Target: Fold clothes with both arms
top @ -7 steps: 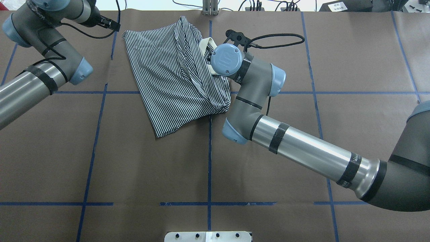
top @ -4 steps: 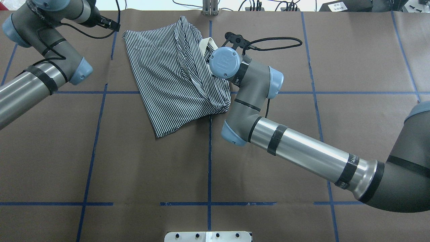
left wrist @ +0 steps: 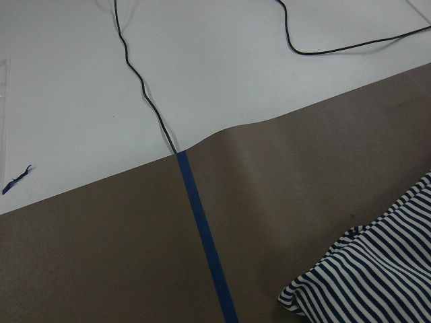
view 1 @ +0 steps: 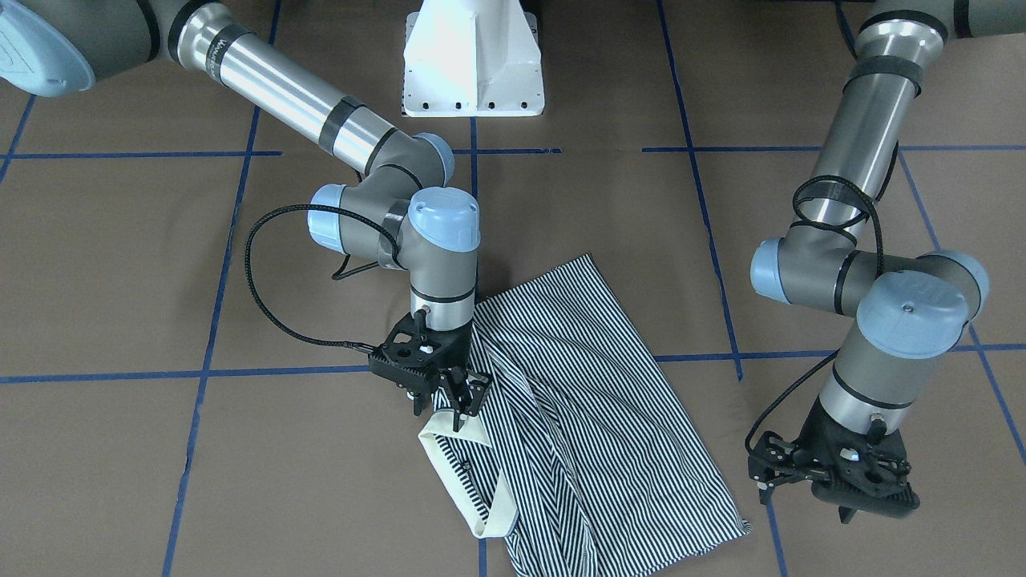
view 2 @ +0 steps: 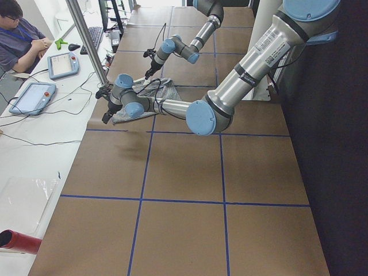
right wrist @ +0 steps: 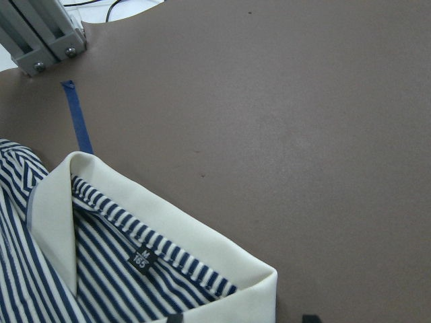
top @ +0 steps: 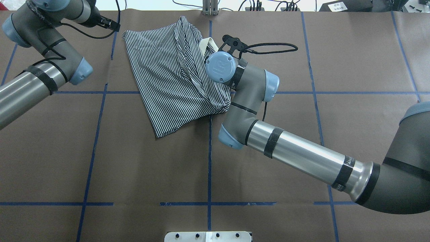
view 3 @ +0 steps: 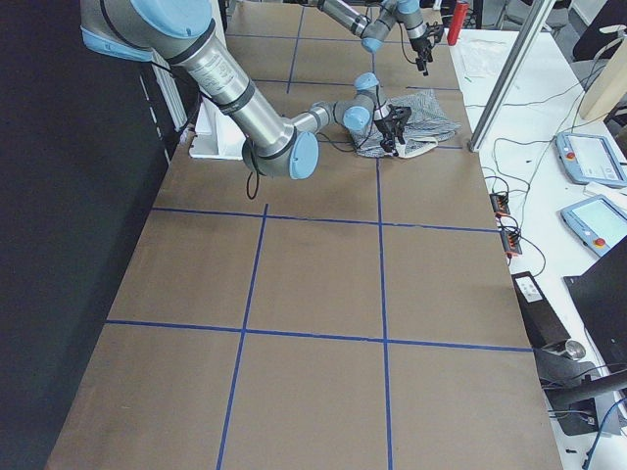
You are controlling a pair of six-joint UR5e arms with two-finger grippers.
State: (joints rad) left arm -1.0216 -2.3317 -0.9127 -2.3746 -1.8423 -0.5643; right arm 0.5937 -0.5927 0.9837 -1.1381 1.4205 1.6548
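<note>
The striped polo shirt [top: 168, 77] lies loosely folded and rumpled at the far middle of the table; it also shows in the front-facing view [view 1: 593, 417]. Its cream collar [view 1: 457, 457] points to the robot's right. My right gripper [view 1: 450, 405] is open, hanging just over the collar's edge; the right wrist view shows the collar [right wrist: 168, 229] between the fingertips and the size tag left of them. My left gripper [view 1: 801, 497] looks open and empty, just off the shirt's far left corner [left wrist: 377, 269]. In the overhead view both grippers are partly hidden by the wrists.
The table is covered in brown paper with blue tape lines [top: 209, 161]. A metal post [top: 210, 10] stands at the far edge near the collar. Cables [left wrist: 135, 67] lie on the white bench beyond. The white pedestal [view 1: 473, 56] is on the robot's side. An operator [view 2: 20, 34] sits at the far end.
My right arm's wrist has shifted left, further over the collar and shirt. The left arm and the shirt have not moved.
</note>
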